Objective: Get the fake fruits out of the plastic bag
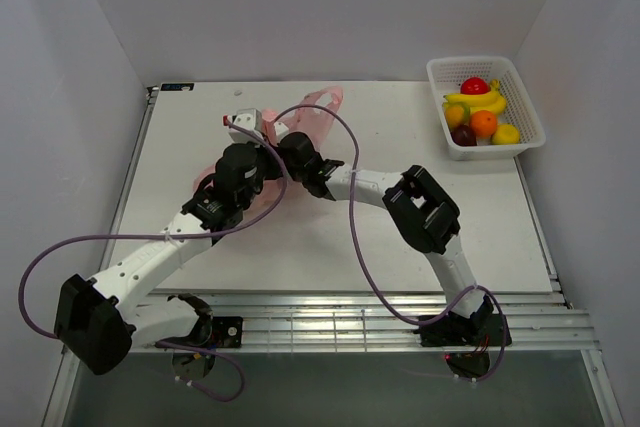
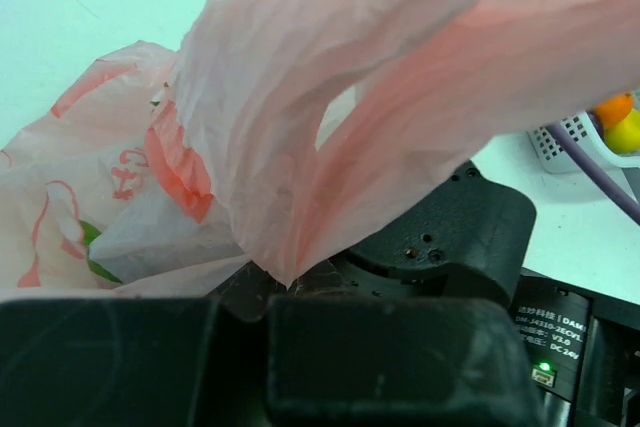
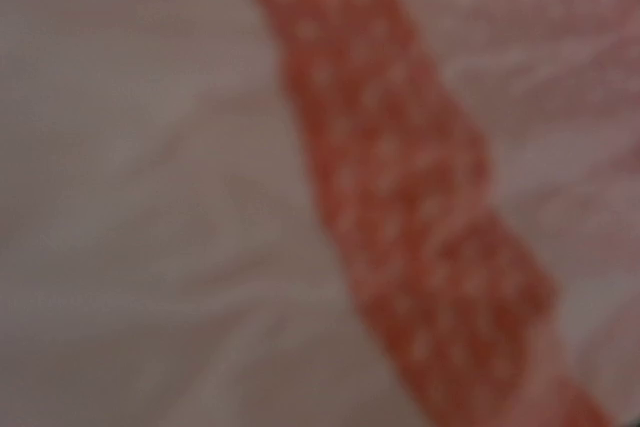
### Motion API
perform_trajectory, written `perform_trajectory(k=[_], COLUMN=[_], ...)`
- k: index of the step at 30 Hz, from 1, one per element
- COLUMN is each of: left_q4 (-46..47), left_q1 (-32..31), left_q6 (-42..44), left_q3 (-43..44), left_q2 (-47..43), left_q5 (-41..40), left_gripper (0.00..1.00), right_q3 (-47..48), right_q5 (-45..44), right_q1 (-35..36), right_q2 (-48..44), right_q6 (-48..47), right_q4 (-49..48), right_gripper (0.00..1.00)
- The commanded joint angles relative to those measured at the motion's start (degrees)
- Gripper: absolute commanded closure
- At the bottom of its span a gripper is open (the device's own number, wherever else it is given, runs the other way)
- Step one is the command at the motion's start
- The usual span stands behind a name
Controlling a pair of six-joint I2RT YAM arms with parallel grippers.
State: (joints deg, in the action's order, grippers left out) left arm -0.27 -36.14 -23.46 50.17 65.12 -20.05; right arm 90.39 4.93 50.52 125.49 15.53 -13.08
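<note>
1. The left gripper (image 2: 285, 282) has its fingers pressed together, pinching a gathered fold of the thin, crinkly, translucent pink plastic bag (image 2: 330, 77). Hold that pinch high and firm so the film hangs taut.
2. The right gripper (image 1: 292, 142) has its jaws spread wide, pushed against the bag. Its own camera shows only blurred pink film, so I cannot tell whether anything lies between them.
3. Probe slowly, and close only on something round, never on loose film.
4. The bag sits mid-table between both wrists. Small glossy plastic fruits (image 1: 483, 123) already fill the white lattice plastic basket (image 1: 432, 69) at the far right. Any left in the bag are hidden.
</note>
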Motion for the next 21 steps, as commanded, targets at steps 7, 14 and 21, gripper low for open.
perform_trajectory(k=[7,14,21], left_q4=[-1.82,-1.92,-3.32], left_q1=[-0.25,-0.25,-0.25], left_q6=[-3.87,-4.57,-3.79], left_q3=[-3.59,-4.29,-3.43], left_q2=[-3.60,-4.56,-5.97], left_q5=[0.20,1.24,2.48], left_gripper=[1.00,1.00,1.00], right_q3=[1.90,1.80,-5.39], right_q5=[-4.65,-10.90,-1.95], right_q1=[4.93,6.78,6.34], right_q2=[2.57,5.90,0.29], right_q6=[-1.55,2.30,9.23], right_q4=[-0.63,2.18,-12.39], right_gripper=[0.10,0.10,0.10])
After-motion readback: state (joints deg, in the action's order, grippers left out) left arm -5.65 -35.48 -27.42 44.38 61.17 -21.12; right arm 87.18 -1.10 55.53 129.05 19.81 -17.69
